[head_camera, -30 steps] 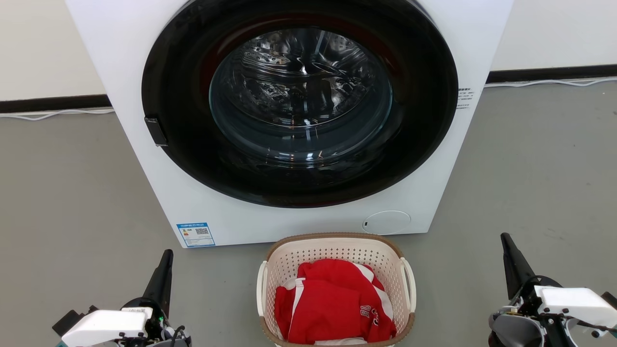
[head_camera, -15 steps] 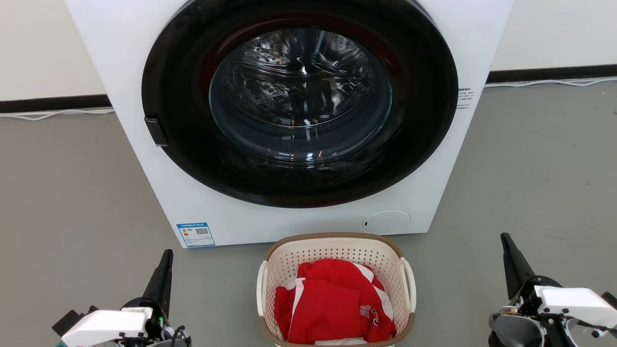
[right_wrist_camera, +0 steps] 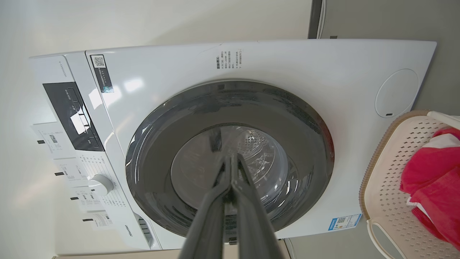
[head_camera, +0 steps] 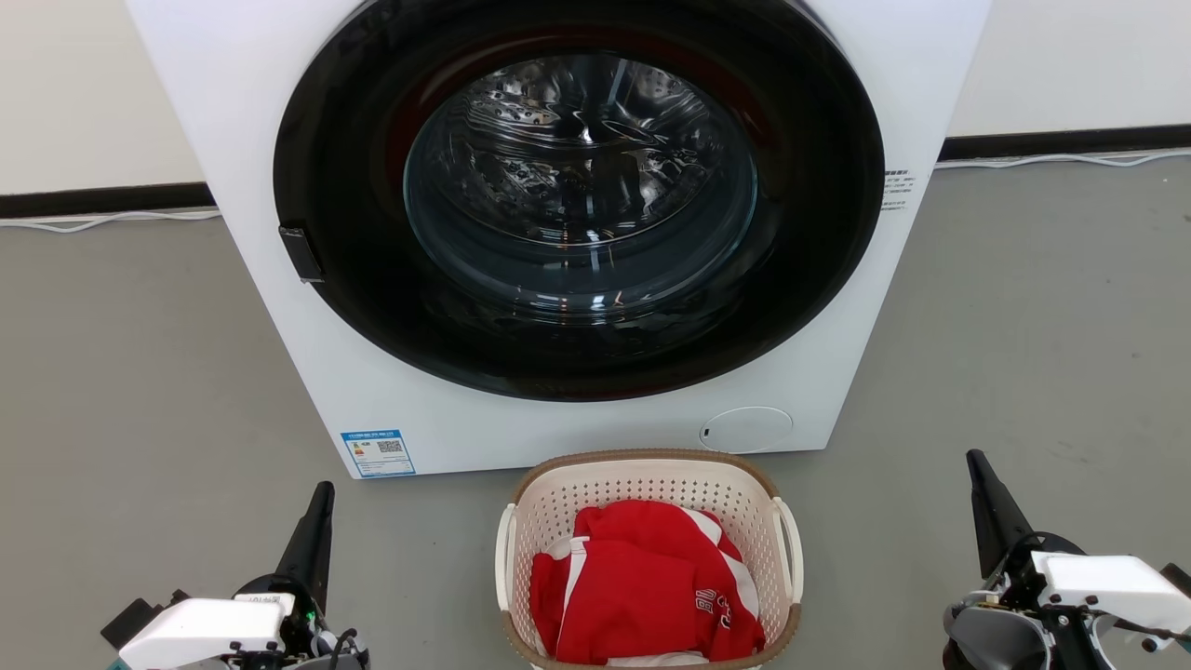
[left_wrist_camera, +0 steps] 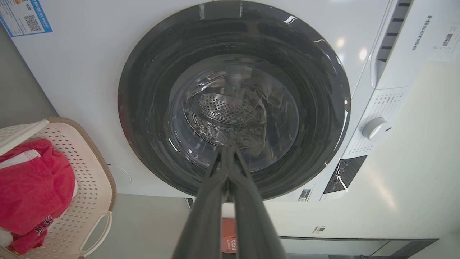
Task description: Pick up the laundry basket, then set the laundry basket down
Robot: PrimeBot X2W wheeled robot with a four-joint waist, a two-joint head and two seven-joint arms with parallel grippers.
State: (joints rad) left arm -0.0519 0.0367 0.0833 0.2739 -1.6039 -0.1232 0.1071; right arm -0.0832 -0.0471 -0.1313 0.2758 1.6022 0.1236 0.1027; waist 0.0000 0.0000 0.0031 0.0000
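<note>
A grey floor (head_camera: 140,391) in front of a white front-loading washing machine (head_camera: 279,372), seen from the robot's head camera. Nothing has moved across the last second: both arms and the laundry basket (head_camera: 642,486) sit exactly where they were.

The basket stands on the floor just in front of the washer's bottom edge, below the round dark door (head_camera: 372,307) and midway between the two arms. It is cream and perforated, with a brown rim, and a red and white garment (head_camera: 642,586) is heaped inside. A white loop handle sits on each short side, the left handle (head_camera: 503,556) and the right handle (head_camera: 790,549), both untouched.

The left gripper (head_camera: 323,495) waits high above the floor's near left and the right gripper (head_camera: 977,470) above its near right, each well apart from the basket. Both wrist cameras show the long dark fingers pressed together along their length, holding nothing and pointing toward the washer door rather than the basket.

The stillness suggests the pick-up has not begun. The likely next step is for the claws to part and swing inward toward the two handles.
</note>
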